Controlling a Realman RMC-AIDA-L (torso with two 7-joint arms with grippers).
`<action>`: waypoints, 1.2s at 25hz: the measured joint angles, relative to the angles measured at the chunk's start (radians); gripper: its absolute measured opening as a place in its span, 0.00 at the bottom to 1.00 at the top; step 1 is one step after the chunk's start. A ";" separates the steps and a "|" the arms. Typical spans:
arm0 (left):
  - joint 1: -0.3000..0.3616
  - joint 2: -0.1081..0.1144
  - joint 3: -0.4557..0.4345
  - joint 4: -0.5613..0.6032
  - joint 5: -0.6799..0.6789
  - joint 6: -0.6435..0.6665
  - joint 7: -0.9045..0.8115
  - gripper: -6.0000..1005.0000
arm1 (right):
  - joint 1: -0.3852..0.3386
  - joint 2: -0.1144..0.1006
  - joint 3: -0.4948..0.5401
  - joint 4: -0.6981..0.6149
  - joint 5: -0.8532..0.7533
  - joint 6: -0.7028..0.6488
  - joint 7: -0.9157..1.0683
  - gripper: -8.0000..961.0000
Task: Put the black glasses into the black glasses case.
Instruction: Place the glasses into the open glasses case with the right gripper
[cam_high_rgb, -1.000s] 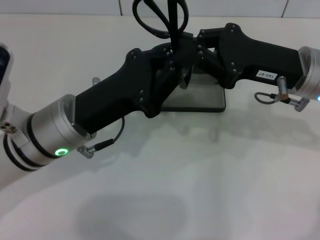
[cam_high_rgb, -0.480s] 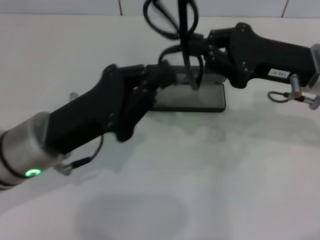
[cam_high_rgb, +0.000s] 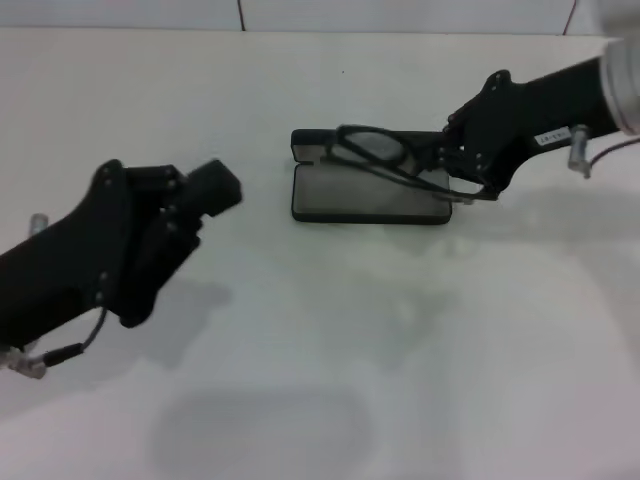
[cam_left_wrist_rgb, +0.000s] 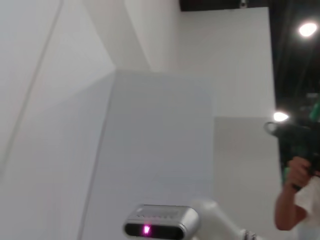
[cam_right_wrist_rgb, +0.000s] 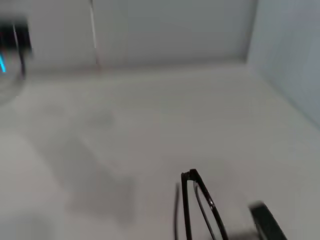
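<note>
- the black glasses case (cam_high_rgb: 370, 190) lies open on the white table (cam_high_rgb: 400, 360), toward the far middle of the head view, its grey lining facing up and its long side running left to right.
- the black glasses (cam_high_rgb: 385, 160) are over the open case, lenses at the case's far left part and the slim temple arms reaching across toward its right end; whether the frame rests on the lining or hangs just above it cannot be told.
- the right tool (cam_high_rgb: 447, 175) is at the right end of the case, fingers pressed together on the temple arms of the glasses.
- in the right wrist view part of the black frame (cam_right_wrist_rgb: 200, 210) shows above the pale table, one lens rim and a temple arm visible.
- the left tool (cam_high_rgb: 215, 187) is well apart from the case, on the left side above the table; its fingers are pressed together.
- the left wrist view points away at walls and ceiling lights (cam_left_wrist_rgb: 307, 29).
</note>
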 joint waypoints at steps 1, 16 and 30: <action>0.004 0.000 -0.015 -0.004 0.001 0.000 0.004 0.02 | 0.022 0.008 -0.014 -0.013 -0.062 -0.009 0.021 0.08; 0.019 -0.013 -0.032 -0.020 -0.006 -0.007 0.022 0.02 | 0.131 0.019 -0.443 0.106 -0.352 0.372 0.142 0.08; 0.005 -0.016 -0.054 -0.035 -0.008 -0.019 0.019 0.02 | 0.107 0.019 -0.465 0.158 -0.401 0.474 0.152 0.09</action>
